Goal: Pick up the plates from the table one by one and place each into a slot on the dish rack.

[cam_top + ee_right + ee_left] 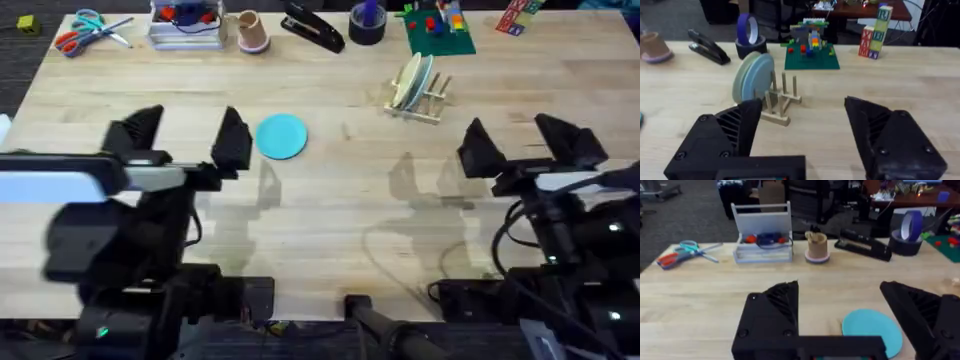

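A sky-blue plate [281,136] lies flat on the light wood desk [330,210], left of centre, just beside the right fingertip of the left pincer [190,136]. That pincer is spread wide and holds nothing; in the left wrist view the blue plate [872,330] sits between its two black fingers, nearer the right one.

The wooden dish rack [422,100] stands farther back and to the right, near the green brick baseplate [440,36]. Two plates already stand on edge in its slots (a cream plate [745,76] and a pale blue plate [759,76], leaning together).

The right pincer [530,142] hovers over bare desk to the right of the rack, fingers spread and empty.
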### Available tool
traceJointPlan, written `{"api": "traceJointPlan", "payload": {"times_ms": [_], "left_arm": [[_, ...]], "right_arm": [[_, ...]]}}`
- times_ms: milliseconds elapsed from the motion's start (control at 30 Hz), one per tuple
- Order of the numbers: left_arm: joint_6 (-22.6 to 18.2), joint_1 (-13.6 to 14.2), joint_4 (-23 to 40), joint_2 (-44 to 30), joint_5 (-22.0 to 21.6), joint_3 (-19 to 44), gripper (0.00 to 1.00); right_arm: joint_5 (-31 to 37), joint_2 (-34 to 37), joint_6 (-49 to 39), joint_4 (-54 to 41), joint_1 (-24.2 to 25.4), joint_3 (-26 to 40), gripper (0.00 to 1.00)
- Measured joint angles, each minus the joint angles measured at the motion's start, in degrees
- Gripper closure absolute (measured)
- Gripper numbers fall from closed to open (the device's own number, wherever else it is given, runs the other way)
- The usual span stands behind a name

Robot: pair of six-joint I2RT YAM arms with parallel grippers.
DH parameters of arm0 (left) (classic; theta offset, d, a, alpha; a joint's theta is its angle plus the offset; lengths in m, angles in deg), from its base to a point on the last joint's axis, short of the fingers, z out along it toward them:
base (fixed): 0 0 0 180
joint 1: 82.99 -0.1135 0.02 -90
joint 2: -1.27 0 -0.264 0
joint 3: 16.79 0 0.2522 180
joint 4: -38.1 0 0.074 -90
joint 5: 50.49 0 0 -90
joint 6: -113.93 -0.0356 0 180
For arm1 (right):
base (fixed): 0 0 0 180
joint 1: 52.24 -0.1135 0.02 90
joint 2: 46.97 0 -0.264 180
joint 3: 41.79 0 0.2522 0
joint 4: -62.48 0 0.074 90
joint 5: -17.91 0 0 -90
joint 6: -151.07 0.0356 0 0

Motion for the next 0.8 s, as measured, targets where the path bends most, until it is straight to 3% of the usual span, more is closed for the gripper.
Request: {"api": "traceJointPlan", "payload": {"times_ms": [300,800], "left_arm": [[-0.05,-0.01,9.99,-11.00,-0.22,14.39,0.009],[-0.05,-0.01,36.19,-40.66,-0.38,43.82,0.009]], "right_arm": [[-0.02,7.97,0.02,-9.57,0.00,15.74,0.007],[-0.20,39.95,-0.04,-37.02,0.00,46.95,0.007]]}}
